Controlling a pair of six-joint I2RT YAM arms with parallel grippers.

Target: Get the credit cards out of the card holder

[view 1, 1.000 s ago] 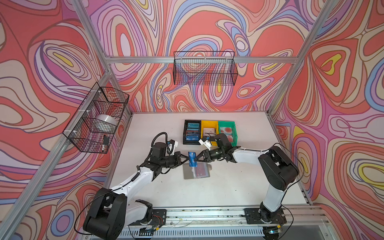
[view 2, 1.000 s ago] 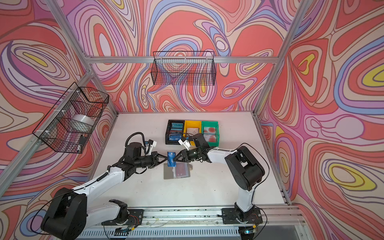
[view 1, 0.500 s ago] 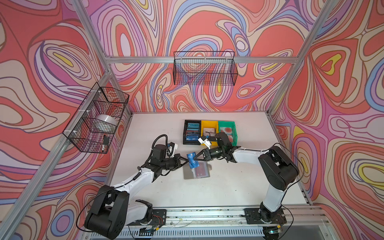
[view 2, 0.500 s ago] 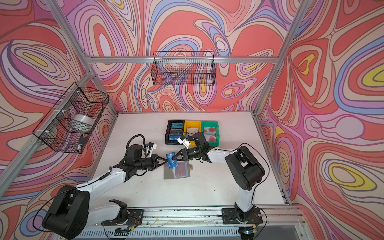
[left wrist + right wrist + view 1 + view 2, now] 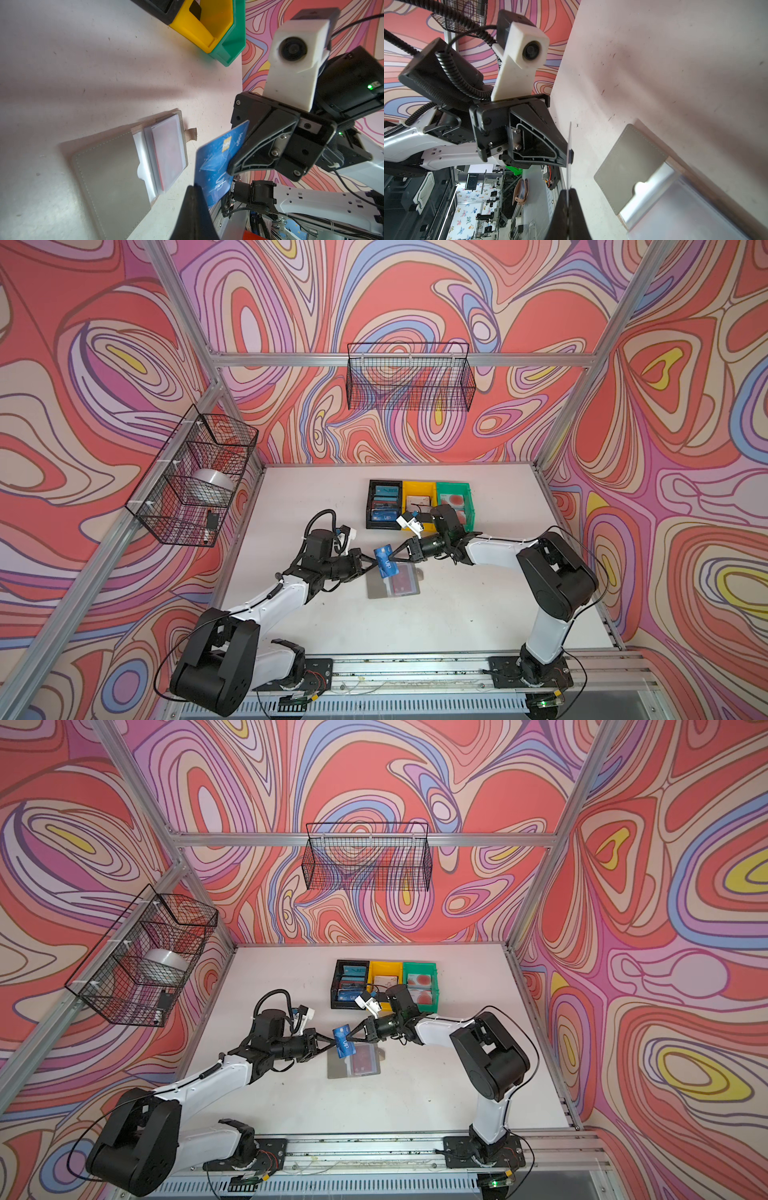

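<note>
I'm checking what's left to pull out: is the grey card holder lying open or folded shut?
Open. The card holder lies spread flat, clear pockets exposed, with a red card visible inside one.

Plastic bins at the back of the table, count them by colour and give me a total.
black bin: 1
yellow bin: 1
green bin: 1
Total: 3

The left arm (image 5: 270, 601) and right arm (image 5: 494, 552) both bend inward, forearms nearly level, pointing at each other. The left tool (image 5: 372, 561) is clamped shut. The right tool (image 5: 393, 558) is pinched closed too, tips nearly meeting.
</note>
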